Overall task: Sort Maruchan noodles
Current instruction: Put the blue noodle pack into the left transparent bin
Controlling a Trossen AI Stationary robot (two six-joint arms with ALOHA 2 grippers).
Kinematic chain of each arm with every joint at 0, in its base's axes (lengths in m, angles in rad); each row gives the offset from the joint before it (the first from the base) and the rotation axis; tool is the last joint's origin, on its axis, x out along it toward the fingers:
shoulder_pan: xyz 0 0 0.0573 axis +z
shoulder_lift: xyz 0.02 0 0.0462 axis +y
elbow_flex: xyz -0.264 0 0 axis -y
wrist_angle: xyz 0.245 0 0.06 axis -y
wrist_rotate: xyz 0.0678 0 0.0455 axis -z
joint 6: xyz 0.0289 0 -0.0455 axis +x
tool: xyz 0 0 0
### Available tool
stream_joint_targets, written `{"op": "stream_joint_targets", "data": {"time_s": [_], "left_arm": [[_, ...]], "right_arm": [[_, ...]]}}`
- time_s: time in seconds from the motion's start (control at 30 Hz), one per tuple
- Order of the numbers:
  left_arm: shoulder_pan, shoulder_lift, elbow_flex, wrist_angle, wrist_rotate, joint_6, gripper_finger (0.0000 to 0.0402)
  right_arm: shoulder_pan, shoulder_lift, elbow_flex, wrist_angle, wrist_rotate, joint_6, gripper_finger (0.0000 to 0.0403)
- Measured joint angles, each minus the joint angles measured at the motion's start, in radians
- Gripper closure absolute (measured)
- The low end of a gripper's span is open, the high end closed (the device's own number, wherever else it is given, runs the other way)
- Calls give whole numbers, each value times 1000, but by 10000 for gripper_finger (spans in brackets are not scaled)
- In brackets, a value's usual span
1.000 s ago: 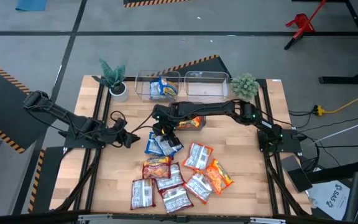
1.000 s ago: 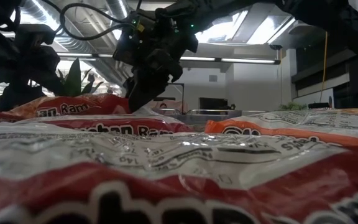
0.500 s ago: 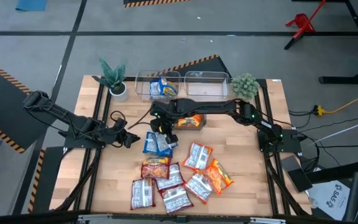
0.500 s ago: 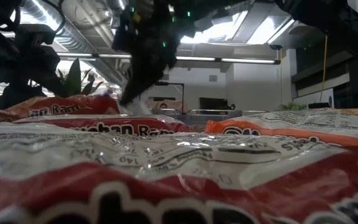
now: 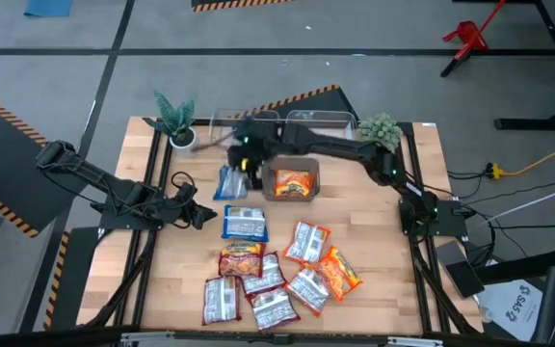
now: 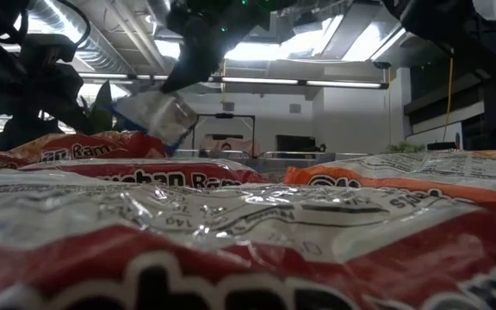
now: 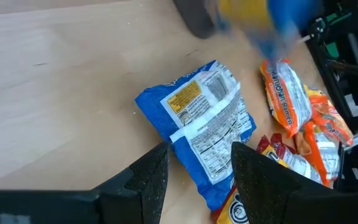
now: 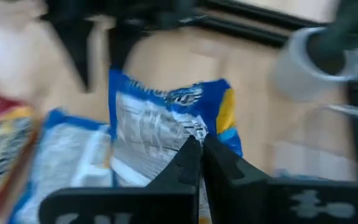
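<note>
Pinched by one edge in the closed fingers of the right gripper (image 5: 240, 159), and dangling clear of the table (image 5: 383, 241) near the clear bins (image 5: 328, 123) at its far side: a blue-white packet (image 5: 229, 181), presumably bound for the bin that matches its colour. Left lying flat just below it, a second blue packet (image 5: 245, 223); beyond that, a loose cluster of red, orange and brownish packets (image 5: 277, 275), unsorted. Parked low at the left edge, the left gripper (image 5: 198, 214), fingers parted and empty beside the blue packet, apparently waiting.
</note>
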Motion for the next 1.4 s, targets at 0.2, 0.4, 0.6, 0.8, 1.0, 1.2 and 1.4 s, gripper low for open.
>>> {"op": "stream_joint_targets", "data": {"time_s": [0.2,0.4,0.6,0.8,1.0,1.2,1.4], "left_arm": [[0,0,0,-3,-22,0,234],[0,0,0,-4,-52,0,234],[0,0,0,-4,-61,0,234],[0,0,0,-4,-79,-2,234],[0,0,0,-5,-84,-3,234],[0,0,0,-5,-129,-5,234],[0,0,0,-5,-132,-8,234]], "right_arm": [[-93,-2,-1,46,7,22,403],[-149,-2,0,168,-3,41,403],[-187,-2,0,314,-4,43,403],[-235,2,0,404,5,38,403],[-271,60,0,405,-9,34,403],[-271,127,0,417,-40,13,403],[-271,153,0,380,-50,11,403]]}}
